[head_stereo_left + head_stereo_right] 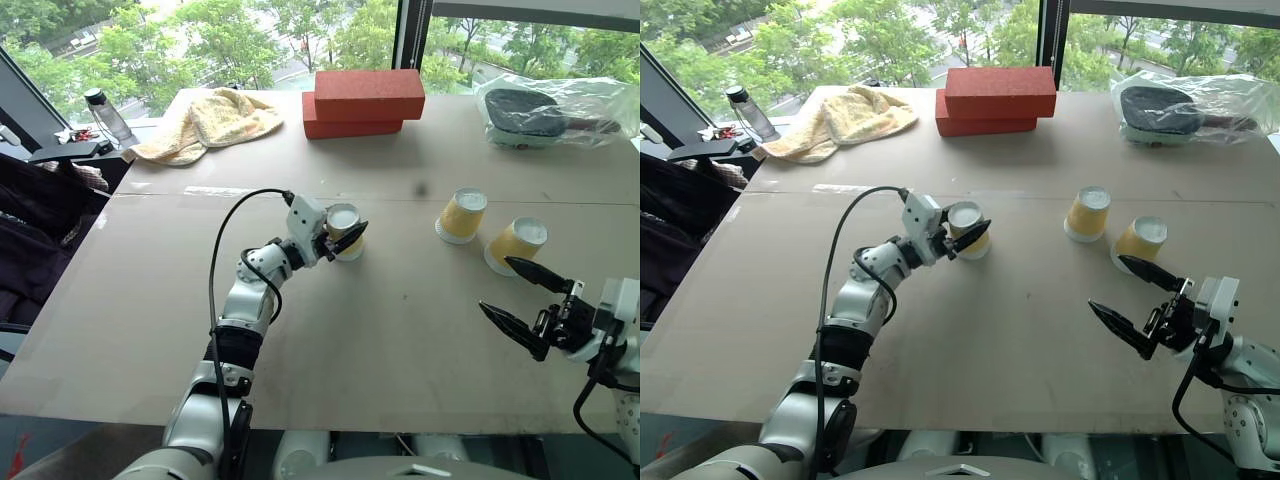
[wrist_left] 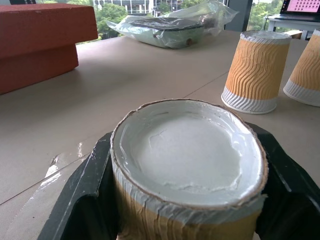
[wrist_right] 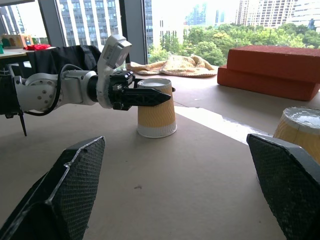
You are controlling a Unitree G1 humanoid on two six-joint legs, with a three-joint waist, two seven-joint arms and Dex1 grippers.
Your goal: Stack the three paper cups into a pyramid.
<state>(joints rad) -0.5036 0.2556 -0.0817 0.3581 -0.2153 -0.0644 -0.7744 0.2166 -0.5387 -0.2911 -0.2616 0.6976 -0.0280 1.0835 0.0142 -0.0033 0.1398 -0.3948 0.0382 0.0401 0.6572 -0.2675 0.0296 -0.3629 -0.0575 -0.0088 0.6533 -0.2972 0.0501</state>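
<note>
A beige table seen from above, over the robot's two arms. Nearest, at about 4 o'clock, the right pincer hangs over the table with its two black fingers spread wide and nothing between them. Near the middle, toward 10 o'clock, the left pincer is clenched around the upper part of an upside-down yellow-orange paper cup, whose white rim sits on the table. The other two paper cups also stand upside down, close beside each other at about 2 o'clock, well apart from the gripped one. No cup is stacked on another. Farther back, at 12 o'clock, two red bricks lie stacked. At 11 o'clock lies a crumpled yellow towel. At 1 o'clock lies a clear plastic bag holding a dark object that cannot be identified.
</note>
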